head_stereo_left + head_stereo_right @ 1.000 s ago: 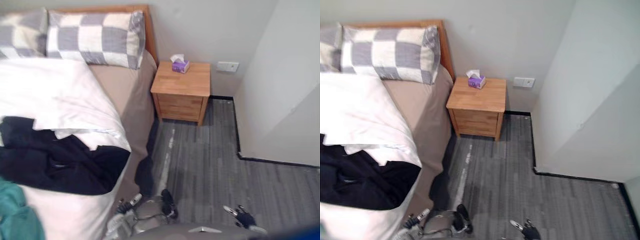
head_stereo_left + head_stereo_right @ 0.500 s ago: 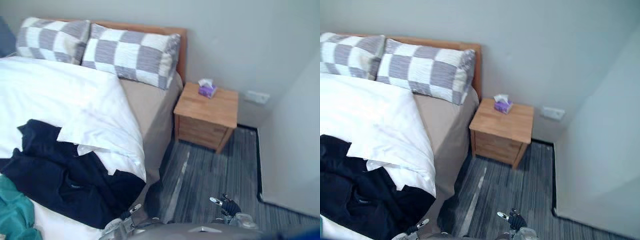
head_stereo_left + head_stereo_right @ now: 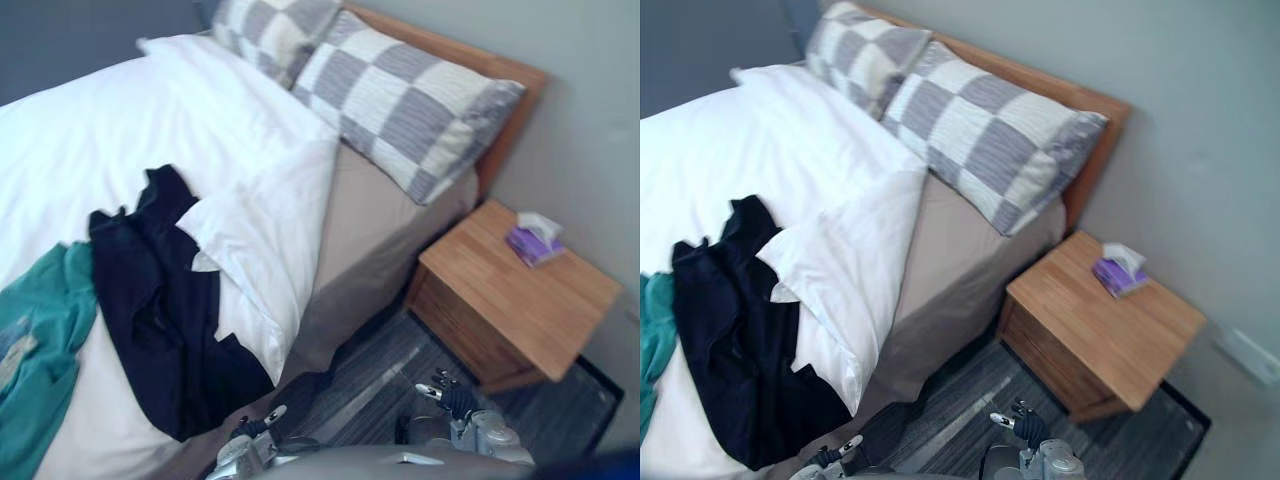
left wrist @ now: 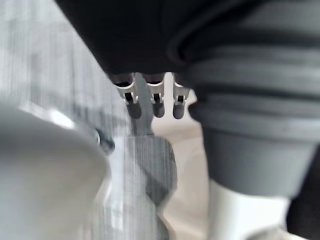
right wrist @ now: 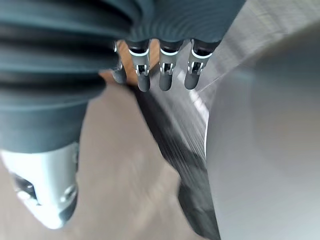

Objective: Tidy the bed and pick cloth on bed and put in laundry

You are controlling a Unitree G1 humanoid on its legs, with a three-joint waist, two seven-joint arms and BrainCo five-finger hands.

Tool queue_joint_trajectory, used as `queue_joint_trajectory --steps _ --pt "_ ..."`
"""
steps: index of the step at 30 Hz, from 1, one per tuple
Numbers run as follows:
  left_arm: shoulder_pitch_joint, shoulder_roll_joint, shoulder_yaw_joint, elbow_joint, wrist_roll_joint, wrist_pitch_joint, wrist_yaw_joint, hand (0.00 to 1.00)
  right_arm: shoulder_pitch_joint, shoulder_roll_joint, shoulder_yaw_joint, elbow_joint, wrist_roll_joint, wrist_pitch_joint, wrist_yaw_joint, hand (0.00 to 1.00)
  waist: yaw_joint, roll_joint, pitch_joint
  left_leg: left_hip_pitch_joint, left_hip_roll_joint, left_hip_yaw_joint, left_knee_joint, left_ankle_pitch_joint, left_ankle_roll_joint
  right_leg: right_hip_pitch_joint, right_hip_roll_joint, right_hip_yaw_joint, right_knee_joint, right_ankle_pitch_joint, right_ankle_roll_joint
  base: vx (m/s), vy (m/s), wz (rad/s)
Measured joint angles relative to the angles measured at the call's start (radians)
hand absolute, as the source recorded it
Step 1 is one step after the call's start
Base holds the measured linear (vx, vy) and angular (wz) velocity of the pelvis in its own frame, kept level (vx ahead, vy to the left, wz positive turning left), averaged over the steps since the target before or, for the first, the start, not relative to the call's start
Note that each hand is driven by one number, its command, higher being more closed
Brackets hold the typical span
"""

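A dark cloth (image 3: 150,320) lies crumpled on the bed (image 3: 380,240), and a teal cloth (image 3: 40,350) lies just beside it, seen fuller in the left eye view. Off the bed, over the floor (image 3: 370,380), the wrist views show the left hand (image 4: 156,97) and right hand (image 5: 166,75) with straight fingers, holding nothing.

Right robot hand (image 5: 167,30): silver dark-tipped fingers (image 5: 165,75), dark ribbed cover (image 5: 55,55)
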Motion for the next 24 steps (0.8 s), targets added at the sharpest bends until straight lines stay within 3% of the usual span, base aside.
queue_joint_trajectory --steps 2,6,8,9,11,13,15,16,17,18,20,24 --pt "0.002 -0.006 0.027 0.002 -0.001 -0.003 0.003 0.00 -0.017 0.000 0.022 0.020 0.000 0.006 0.027 0.00 0.008 -0.015 -0.003 -0.010 0.019 0.005 -0.001 0.036 -0.021 0.025 0.004 -0.041 -0.007 -0.019 -0.020 0.08 -0.218 0.68" --pt "0.005 -0.005 0.019 0.004 -0.031 -0.016 0.004 0.00 -0.024 0.000 0.022 0.046 0.003 0.036 0.044 0.00 0.004 -0.016 -0.004 -0.061 0.030 0.045 0.029 0.088 -0.041 0.080 -0.003 -0.090 -0.093 -0.017 -0.023 0.03 -0.147 0.71" --pt "0.001 -0.002 0.008 0.003 -0.027 -0.029 -0.001 0.00 -0.025 -0.001 0.002 0.046 0.033 0.069 0.040 0.00 0.000 -0.015 0.003 -0.140 0.037 0.143 0.106 0.100 -0.055 0.131 -0.019 -0.180 -0.171 -0.008 -0.039 -0.02 -0.073 0.96" --pt "0.000 0.005 0.007 0.003 -0.027 -0.030 -0.001 0.00 -0.023 0.000 -0.006 0.047 0.041 0.074 0.040 0.00 -0.003 -0.016 0.004 -0.153 0.042 0.191 0.121 0.101 -0.050 0.143 -0.025 -0.208 -0.183 -0.007 -0.040 -0.05 -0.040 1.22" --pt "-0.002 0.002 -0.004 0.004 -0.017 -0.039 -0.001 0.00 -0.015 -0.009 -0.020 0.042 0.079 0.088 0.027 0.00 -0.023 0.005 0.011 -0.201 0.088 0.457 0.238 0.048 0.005 0.185 -0.042 -0.319 -0.204 -0.008 -0.041 -0.10 0.021 1.26" --pt "-0.002 0.001 -0.016 0.002 -0.004 -0.046 -0.002 0.00 -0.008 -0.010 -0.039 0.032 0.092 0.092 0.015 0.00 -0.021 0.017 0.013 -0.219 0.105 0.551 0.293 0.014 0.032 0.209 -0.054 -0.364 -0.207 -0.028 -0.032 -0.09 0.103 0.88" --pt "-0.001 0.011 -0.037 0.002 0.033 -0.047 -0.014 0.00 0.004 -0.009 -0.054 0.024 0.131 0.094 -0.008 0.00 -0.022 0.023 0.006 -0.221 0.062 0.554 0.235 0.004 0.057 0.212 -0.073 -0.383 -0.194 -0.052 -0.001 -0.06 0.191 0.78" --pt "0.000 0.028 -0.037 0.002 0.057 -0.048 -0.027 0.00 0.008 0.007 -0.055 0.023 0.142 0.103 -0.022 0.00 -0.022 -0.011 0.001 -0.197 0.004 0.545 0.133 0.052 0.080 0.199 -0.097 -0.378 -0.201 -0.051 0.002 -0.03 0.150 0.52" --pt "0.001 0.034 -0.036 0.002 0.073 -0.047 -0.032 0.00 0.012 0.014 -0.056 0.024 0.155 0.105 -0.027 0.00 -0.021 -0.024 -0.005 -0.183 -0.030 0.536 0.069 0.086 0.086 0.191 -0.106 -0.369 -0.206 -0.050 0.002 -0.01 0.132 0.67" --pt "0.005 0.041 -0.037 0.004 0.108 -0.041 -0.042 0.00 0.021 0.027 -0.091 0.016 0.181 0.115 -0.044 0.00 -0.029 -0.040 -0.015 -0.123 -0.100 0.517 -0.111 0.175 0.101 0.189 -0.121 -0.359 -0.219 -0.042 0.006 -0.01 0.096 0.55" --pt "0.003 0.043 -0.040 0.004 0.157 -0.036 -0.072 0.00 0.025 0.033 -0.128 0.013 0.213 0.125 -0.057 0.00 -0.030 -0.040 -0.007 -0.060 -0.143 0.487 -0.254 0.244 0.112 0.206 -0.128 -0.370 -0.224 -0.031 0.015 -0.01 0.110 0.49" --pt "-0.012 0.059 -0.057 0.002 0.247 -0.020 -0.118 0.00 0.024 0.039 -0.141 0.013 0.287 0.144 -0.080 0.00 -0.034 -0.049 0.007 -0.040 -0.164 0.445 -0.254 0.237 0.119 0.250 -0.145 -0.385 -0.210 -0.024 0.023 0.04 0.030 0.34"
